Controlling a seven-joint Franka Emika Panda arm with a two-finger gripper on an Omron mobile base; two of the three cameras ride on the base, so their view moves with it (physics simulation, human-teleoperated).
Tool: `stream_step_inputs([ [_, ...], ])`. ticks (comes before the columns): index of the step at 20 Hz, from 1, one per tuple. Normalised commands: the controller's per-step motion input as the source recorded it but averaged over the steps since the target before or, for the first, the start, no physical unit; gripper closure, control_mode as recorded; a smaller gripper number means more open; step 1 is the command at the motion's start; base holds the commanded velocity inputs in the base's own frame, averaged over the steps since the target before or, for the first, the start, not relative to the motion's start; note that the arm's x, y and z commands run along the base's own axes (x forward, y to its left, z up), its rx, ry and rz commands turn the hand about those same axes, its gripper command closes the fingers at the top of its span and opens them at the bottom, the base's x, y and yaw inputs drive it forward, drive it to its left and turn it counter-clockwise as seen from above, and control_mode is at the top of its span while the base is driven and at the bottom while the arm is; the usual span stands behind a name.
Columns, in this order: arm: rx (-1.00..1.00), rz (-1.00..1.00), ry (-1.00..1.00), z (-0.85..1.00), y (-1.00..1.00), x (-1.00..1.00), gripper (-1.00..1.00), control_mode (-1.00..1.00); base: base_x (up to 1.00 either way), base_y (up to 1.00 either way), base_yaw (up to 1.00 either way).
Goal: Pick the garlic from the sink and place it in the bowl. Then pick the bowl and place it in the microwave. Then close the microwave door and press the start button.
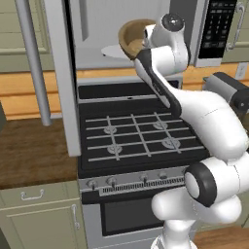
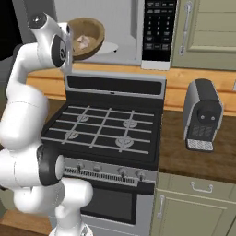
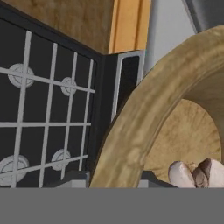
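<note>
The gripper (image 1: 144, 43) was clamped on the rim of the wooden bowl (image 2: 86, 36), holding it tilted in the air at the open microwave (image 2: 124, 32), above the stove (image 2: 106, 129). The garlic (image 3: 197, 173) lay inside the bowl, just beside the fingers.

bowl (image 2: 87, 36): wooden, tilted, raised before open microwave (image 2: 133, 32) | garlic (image 3: 197, 174): inside bowl
</note>
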Motion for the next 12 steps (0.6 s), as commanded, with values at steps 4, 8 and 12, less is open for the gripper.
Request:
stream_step_inputs([
  [4,-0.02,0.0,0.11,0.0,0.01,0.71,1.0,-1.0,0.0,0.0,0.0],
  [8,0.0,0.0,0.0,0.01,0.0,0.47,1.0,-1.0,0.0,0.0,0.0],
  [12,-0.01,0.0,0.0,0.0,0.0,0.62,1.0,-1.0,0.0,0.0,0.0],
])
